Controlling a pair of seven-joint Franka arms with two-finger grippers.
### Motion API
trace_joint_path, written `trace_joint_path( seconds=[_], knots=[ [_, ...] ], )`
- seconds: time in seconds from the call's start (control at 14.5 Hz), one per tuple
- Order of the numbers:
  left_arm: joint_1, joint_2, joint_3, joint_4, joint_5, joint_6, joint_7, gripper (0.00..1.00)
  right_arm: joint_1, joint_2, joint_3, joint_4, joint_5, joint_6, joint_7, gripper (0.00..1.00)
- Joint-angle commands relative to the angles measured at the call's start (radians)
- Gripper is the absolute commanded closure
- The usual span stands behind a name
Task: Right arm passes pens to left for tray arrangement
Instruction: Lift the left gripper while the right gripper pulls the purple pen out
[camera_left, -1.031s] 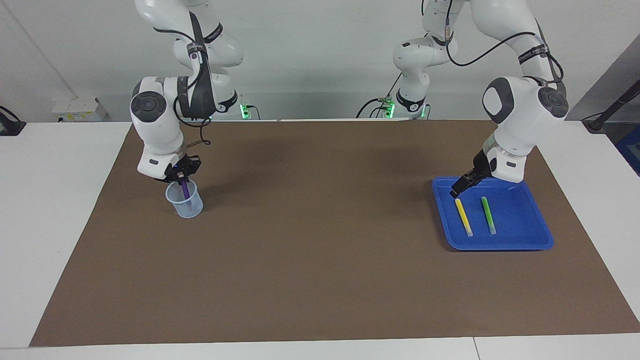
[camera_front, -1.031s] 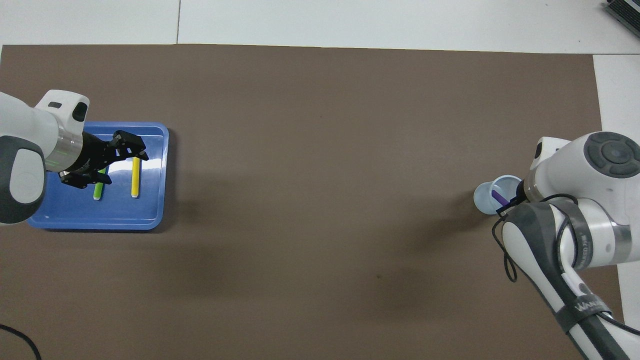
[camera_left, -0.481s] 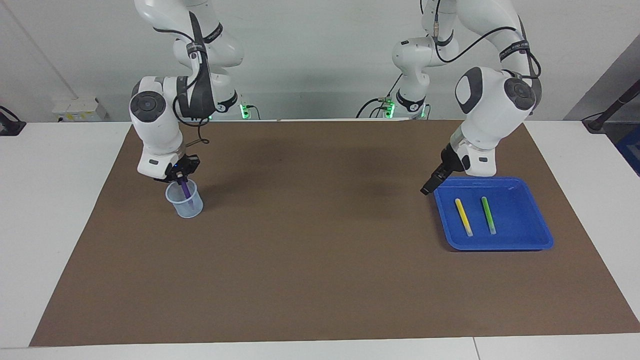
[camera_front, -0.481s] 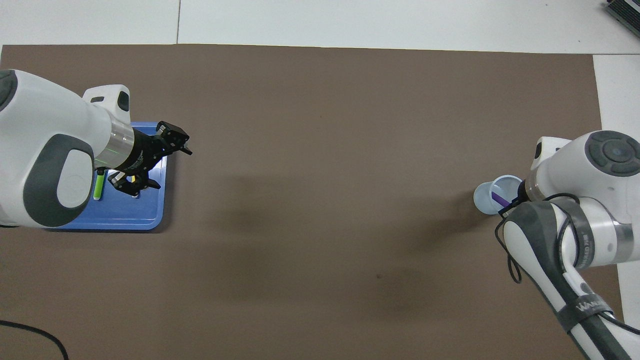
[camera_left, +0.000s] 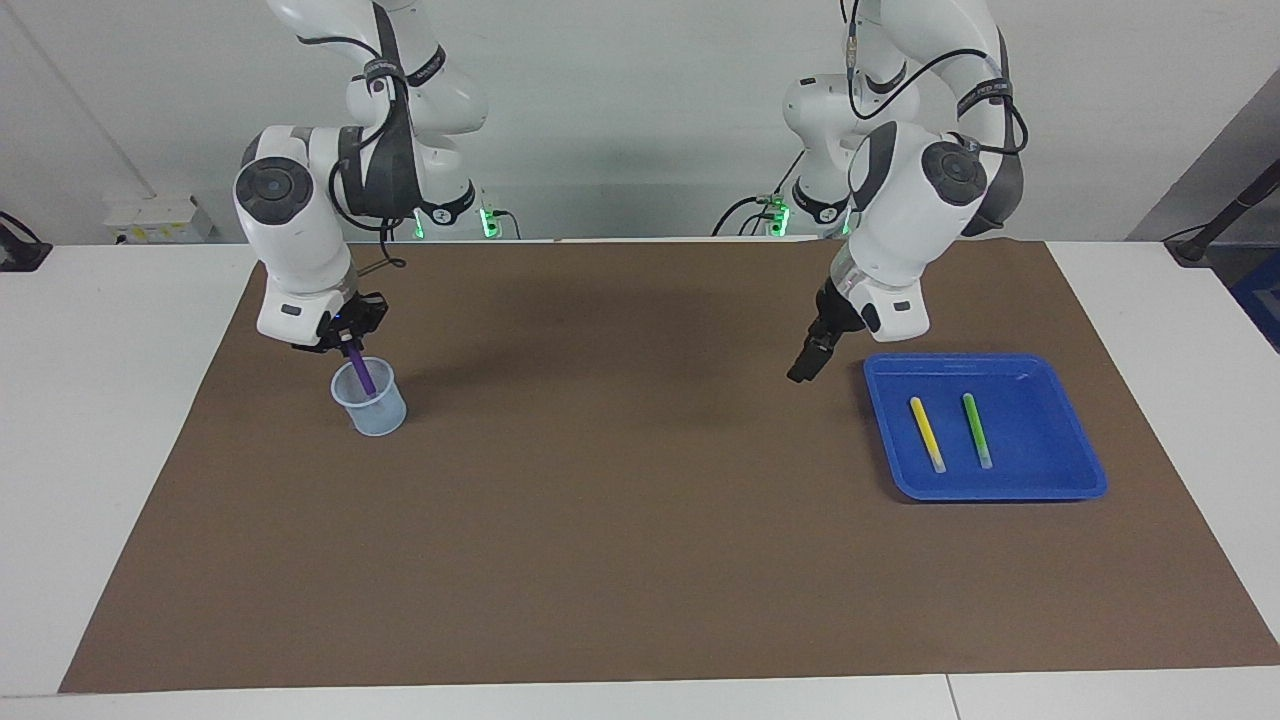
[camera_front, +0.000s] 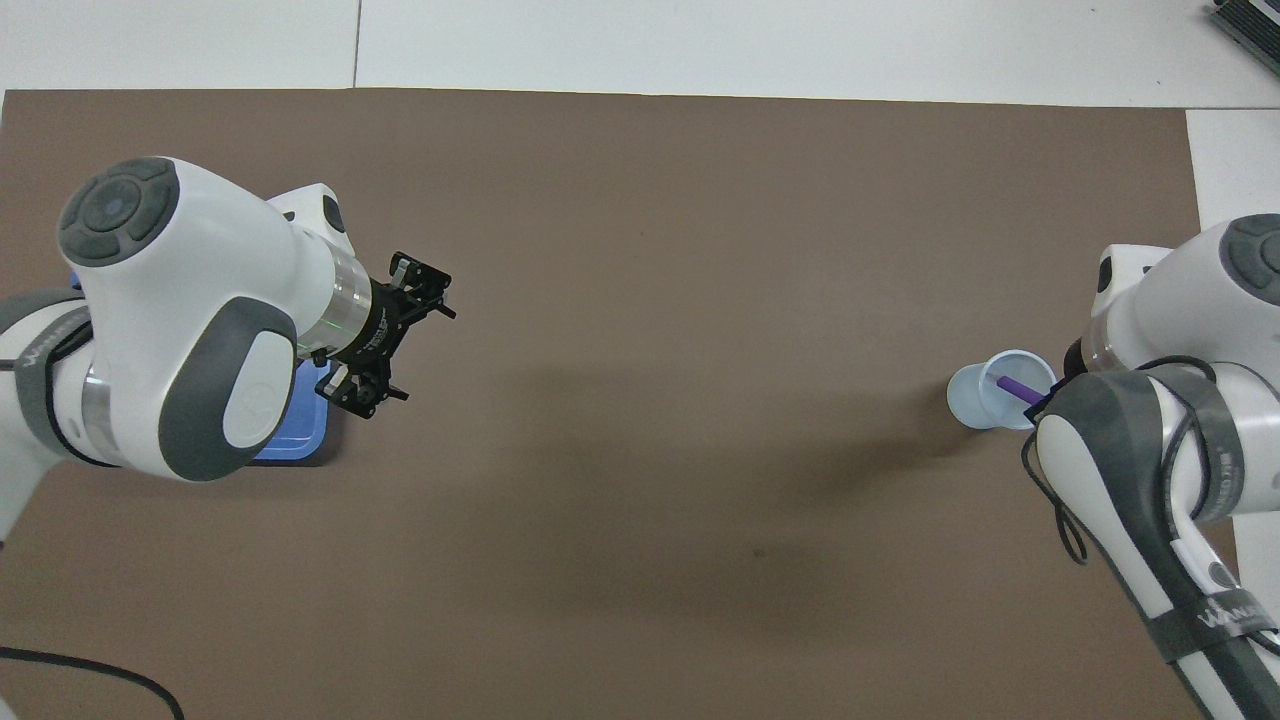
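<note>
Facing camera high, overhead steep; both share mat.

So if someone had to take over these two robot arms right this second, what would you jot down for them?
Right gripper: shut on the purple pen, lower end inside the cup at the right arm's end of the table.
Left gripper: open, holding nothing, raised over the brown mat beside the tray.
Done: yellow pen and green pen lie side by side in the tray.
Left: get the purple pen out, pass it to the left gripper, lay it in the tray with the others.
</note>
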Motion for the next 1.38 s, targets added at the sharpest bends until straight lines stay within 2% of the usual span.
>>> trace_joint_path(
  seconds=[0.0,0.28,0.62,0.83,1.03,1.31],
  knots=[
    [-0.067,-0.017,0.011,-0.007,-0.027,0.007,-0.095,0.00,-0.005,-0.010,0.008,0.058,-0.018,-0.058,-0.047,1.00],
    [-0.109,-0.015,0.011,-0.010,-0.064,0.054,-0.186,0.00,-0.003,-0.012,0.011,0.114,0.011,-0.108,-0.070,1.00],
    [-0.128,-0.007,0.011,-0.006,-0.130,0.123,-0.334,0.00,-0.002,-0.010,0.030,0.201,0.138,-0.185,-0.070,1.00],
    [-0.147,-0.004,0.008,-0.001,-0.134,0.137,-0.360,0.00,-0.003,-0.012,0.050,0.235,0.152,-0.219,-0.070,1.00],
    [-0.177,0.000,0.007,-0.010,-0.133,0.241,-0.460,0.00,-0.003,-0.029,0.050,0.253,0.270,-0.243,-0.071,1.00],
    [-0.204,-0.001,0.004,0.000,-0.134,0.277,-0.517,0.00,0.000,-0.030,0.072,0.256,0.434,-0.228,-0.076,1.00]
  ],
)
